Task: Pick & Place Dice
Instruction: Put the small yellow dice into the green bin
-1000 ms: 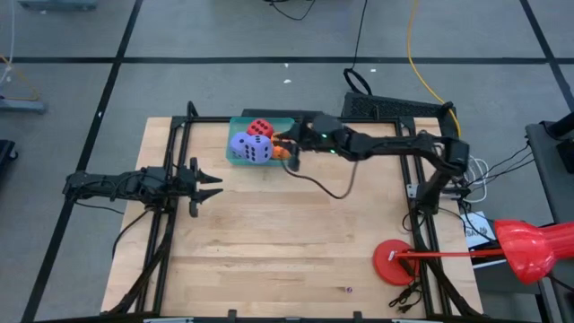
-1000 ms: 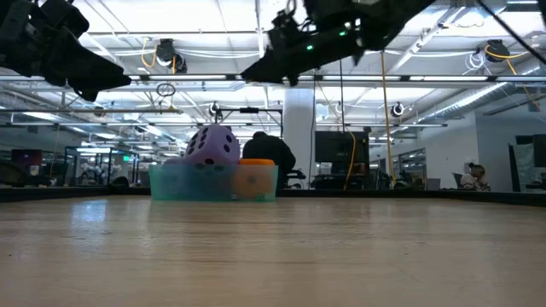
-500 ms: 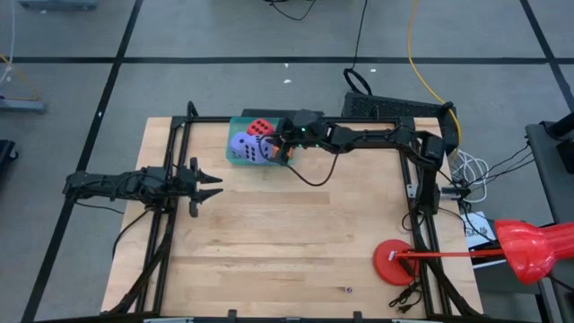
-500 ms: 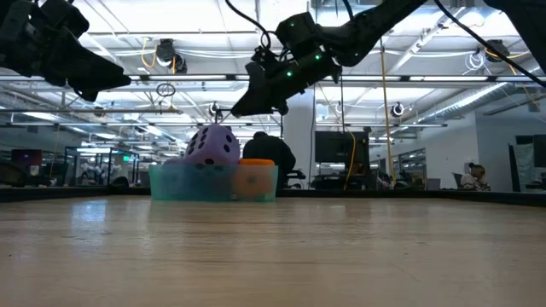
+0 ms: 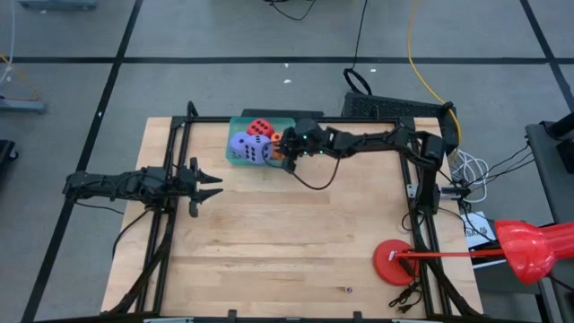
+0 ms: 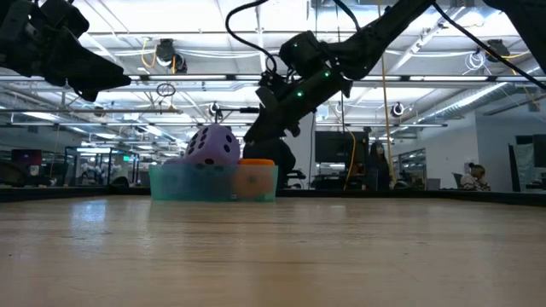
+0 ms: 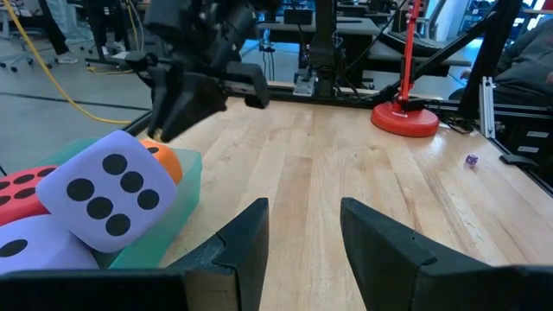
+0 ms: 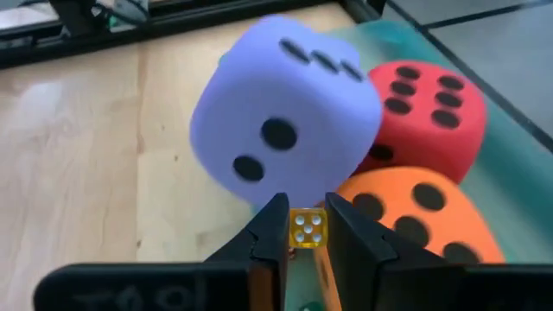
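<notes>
A teal tray at the table's far edge holds soft dice: a purple one on top, a red one, an orange one and a second purple one underneath. My right gripper hovers just above the orange die at the tray's right side, shut on a tiny yellow die. My left gripper waits open at the table's left, with nothing between its fingers. My right gripper pinches the tiny yellow die by two opposite faces between its two fingers. It comes slanting down from the table's right side. The die is lifted clear, right above the orange die, with a pipped face toward the wrist camera.
A red round-footed stand is at the near right. A tiny purple die lies on the wood near the front edge. Black frame rails run along both sides. A cable sags below my right arm.
My right gripper has come down toward the tray's right side and tipped its fingers further downward, staying shut on the tiny yellow die. The dice in the tray have not moved.
</notes>
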`<state>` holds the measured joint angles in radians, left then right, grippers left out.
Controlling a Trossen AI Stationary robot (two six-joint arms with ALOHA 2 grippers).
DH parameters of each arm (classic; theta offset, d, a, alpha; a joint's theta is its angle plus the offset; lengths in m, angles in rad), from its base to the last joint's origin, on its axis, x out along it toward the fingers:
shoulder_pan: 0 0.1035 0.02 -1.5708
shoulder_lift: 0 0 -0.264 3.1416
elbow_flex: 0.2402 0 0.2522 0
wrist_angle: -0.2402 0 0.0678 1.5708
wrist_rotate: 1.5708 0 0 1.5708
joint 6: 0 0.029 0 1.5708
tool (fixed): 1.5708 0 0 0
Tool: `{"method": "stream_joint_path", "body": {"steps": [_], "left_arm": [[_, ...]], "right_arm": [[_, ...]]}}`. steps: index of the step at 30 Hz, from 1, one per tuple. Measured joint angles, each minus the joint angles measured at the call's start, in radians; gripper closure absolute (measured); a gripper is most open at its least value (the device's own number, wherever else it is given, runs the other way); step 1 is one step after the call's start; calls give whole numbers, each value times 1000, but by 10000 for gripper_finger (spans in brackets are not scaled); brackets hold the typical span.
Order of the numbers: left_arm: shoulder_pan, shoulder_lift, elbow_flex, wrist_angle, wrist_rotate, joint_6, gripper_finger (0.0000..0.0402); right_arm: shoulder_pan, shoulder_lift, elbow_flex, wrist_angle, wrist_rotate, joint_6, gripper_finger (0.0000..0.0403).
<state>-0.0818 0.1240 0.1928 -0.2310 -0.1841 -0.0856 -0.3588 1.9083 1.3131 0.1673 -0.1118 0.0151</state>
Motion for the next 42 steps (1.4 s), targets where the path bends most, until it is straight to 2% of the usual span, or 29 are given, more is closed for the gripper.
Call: {"method": "stream_joint_path", "body": {"steps": [14,31,42], "left_arm": [[0,0,0,0,0,0,249],[0,0,0,0,0,3,249],[0,0,0,0,0,4,249]], "right_arm": [[0,0,-86,66,-22,-4,339],[0,0,-89,68,-19,-46,291],[1,0,-89,68,-19,-81,287]]}}
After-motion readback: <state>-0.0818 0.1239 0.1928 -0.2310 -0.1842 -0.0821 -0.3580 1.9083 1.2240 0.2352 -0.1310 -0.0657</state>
